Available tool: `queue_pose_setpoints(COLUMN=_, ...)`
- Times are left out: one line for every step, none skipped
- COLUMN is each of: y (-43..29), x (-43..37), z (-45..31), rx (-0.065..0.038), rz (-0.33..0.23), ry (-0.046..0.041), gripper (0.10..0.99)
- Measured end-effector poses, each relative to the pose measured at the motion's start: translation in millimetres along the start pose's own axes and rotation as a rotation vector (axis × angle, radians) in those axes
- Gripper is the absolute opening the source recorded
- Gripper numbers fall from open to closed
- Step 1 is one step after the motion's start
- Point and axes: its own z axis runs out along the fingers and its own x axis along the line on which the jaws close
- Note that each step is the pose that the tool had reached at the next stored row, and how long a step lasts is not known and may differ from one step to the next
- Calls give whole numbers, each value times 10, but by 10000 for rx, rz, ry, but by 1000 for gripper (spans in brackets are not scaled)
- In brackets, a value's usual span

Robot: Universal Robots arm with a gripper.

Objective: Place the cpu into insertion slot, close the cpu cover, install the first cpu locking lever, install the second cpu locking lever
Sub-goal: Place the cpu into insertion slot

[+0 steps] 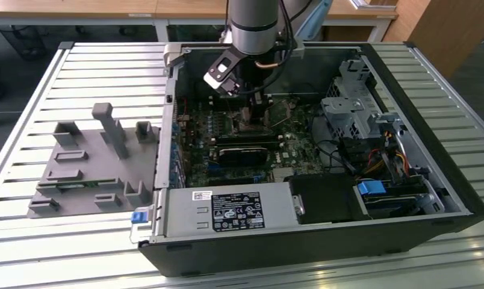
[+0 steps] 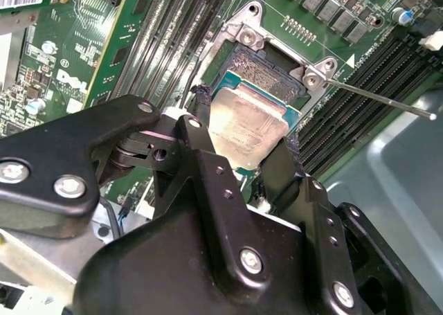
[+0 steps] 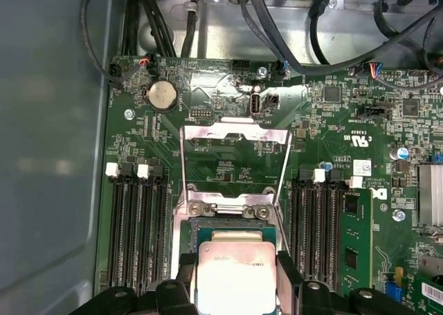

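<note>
Motherboard (image 3: 332, 114): jaws clasp cpu (image 3: 235, 280), cover (image 3: 235, 132) raised.

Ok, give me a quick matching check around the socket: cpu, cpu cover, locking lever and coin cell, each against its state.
1 cpu
2 cpu cover
3 locking lever
4 coin cell

A swung open, away from the socket
B seated on the board beyond the cover
C held by the gripper over the insertion slot
D sticking out, unlatched

Pairs: 1-C, 2-A, 3-D, 4-B
</note>
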Motion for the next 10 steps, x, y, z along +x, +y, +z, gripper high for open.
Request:
queue_pose_setpoints(y=-2, x=1, z=8, rx=0, rz=25, ry=-2, gripper=541)
queue_pose_setpoints(y=-3, x=2, z=15, rx=0, rz=56, ry=-4, gripper=541)
queue_pose_setpoints(y=-5, x=4, z=21, rx=0, rz=90, ry=-7, gripper=541)
queue_pose_setpoints(y=-5, x=5, z=27, rx=0, rz=120, ry=-9, gripper=541)
queue_pose_setpoints(y=-6, x=7, z=34, rx=0, rz=147, ry=-11, gripper=541)
queue_pose_setpoints(y=-7, x=7, z=40, rx=0, rz=162, ry=-12, gripper=541)
queue_pose_setpoints(y=-7, x=8, z=45, rx=-1, rz=165, ry=-12, gripper=541)
queue_pose_setpoints(y=-8, x=9, z=49, rx=-1, rz=166, ry=-13, gripper=541)
queue_pose_setpoints(y=-8, x=9, z=53, rx=0, rz=166, ry=-13, gripper=541)
queue_pose_setpoints(y=-9, x=10, z=57, rx=0, rz=165, ry=-13, gripper=541)
